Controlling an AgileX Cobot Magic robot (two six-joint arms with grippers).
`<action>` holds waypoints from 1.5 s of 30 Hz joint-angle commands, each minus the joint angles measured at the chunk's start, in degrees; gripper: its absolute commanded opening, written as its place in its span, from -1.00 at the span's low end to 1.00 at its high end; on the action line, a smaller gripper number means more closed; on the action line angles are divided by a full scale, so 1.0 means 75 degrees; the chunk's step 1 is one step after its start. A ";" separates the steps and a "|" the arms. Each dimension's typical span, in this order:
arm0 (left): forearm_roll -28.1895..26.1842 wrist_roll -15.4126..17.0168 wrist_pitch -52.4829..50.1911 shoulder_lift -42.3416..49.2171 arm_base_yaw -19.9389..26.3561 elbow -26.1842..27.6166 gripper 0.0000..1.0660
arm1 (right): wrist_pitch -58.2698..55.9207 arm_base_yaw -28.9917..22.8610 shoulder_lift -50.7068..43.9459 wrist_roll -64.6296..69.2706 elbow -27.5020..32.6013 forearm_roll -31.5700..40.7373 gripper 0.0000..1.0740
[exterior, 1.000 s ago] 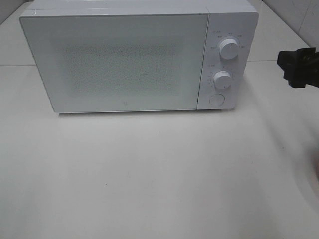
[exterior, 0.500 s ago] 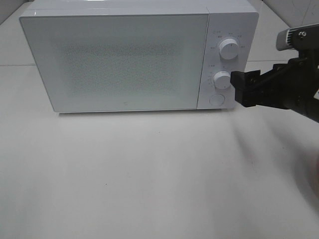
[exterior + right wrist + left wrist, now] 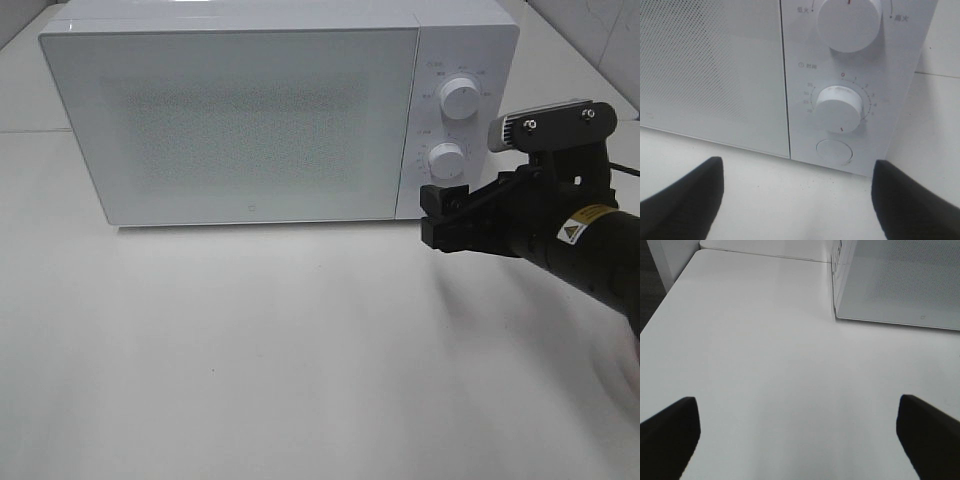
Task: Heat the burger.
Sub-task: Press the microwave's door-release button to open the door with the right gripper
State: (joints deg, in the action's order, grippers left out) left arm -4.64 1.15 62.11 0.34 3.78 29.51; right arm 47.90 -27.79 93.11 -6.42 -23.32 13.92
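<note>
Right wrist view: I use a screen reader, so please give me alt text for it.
A white microwave's control panel seen close up: a timer knob, a second knob and a round button, beside the closed door. The open right gripper's two black fingertips frame it, over a white table.

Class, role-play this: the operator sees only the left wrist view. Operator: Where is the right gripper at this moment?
Observer: The right gripper hovers open in front of the microwave's control panel, facing the round button.
Operator: How is the timer set?
Observer: The lower knob's red mark sits opposite the 0.
Operator: Any burger visible?
Observer: None shows in any view.
</note>
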 commanded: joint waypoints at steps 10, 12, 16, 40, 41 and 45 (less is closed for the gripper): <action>-0.0038 -0.0008 -0.0138 0.0099 0.0008 -0.0008 0.88 | 0.0413 -0.0229 0.0168 0.3254 -0.0008 0.0298 -0.42; -0.0038 -0.0008 -0.0138 0.0099 0.0008 -0.0008 0.88 | 0.0542 -0.0229 0.0168 0.4385 -0.0008 0.0298 -0.57; -0.0038 -0.0008 -0.0138 0.0099 0.0008 -0.0008 0.88 | 0.0901 -0.0229 0.0168 0.6822 -0.0008 0.0298 -0.79; -0.0038 -0.0008 -0.0138 0.0099 0.0008 -0.0008 0.88 | 0.1528 -0.0084 0.0168 1.0458 -0.0008 -0.0008 -1.00; -0.0038 -0.0008 -0.0138 0.0099 0.0008 -0.0008 0.88 | 0.1528 -0.0084 0.0168 1.0458 -0.0008 -0.0008 -1.00; -0.0038 -0.0008 -0.0138 0.0099 0.0008 -0.0008 0.88 | 0.1505 0.0374 0.0168 1.0680 -0.0008 -0.0764 -1.00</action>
State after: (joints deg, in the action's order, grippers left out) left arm -4.64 1.15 62.11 0.34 3.78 29.51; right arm 58.27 -25.38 94.48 73.22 -23.32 9.80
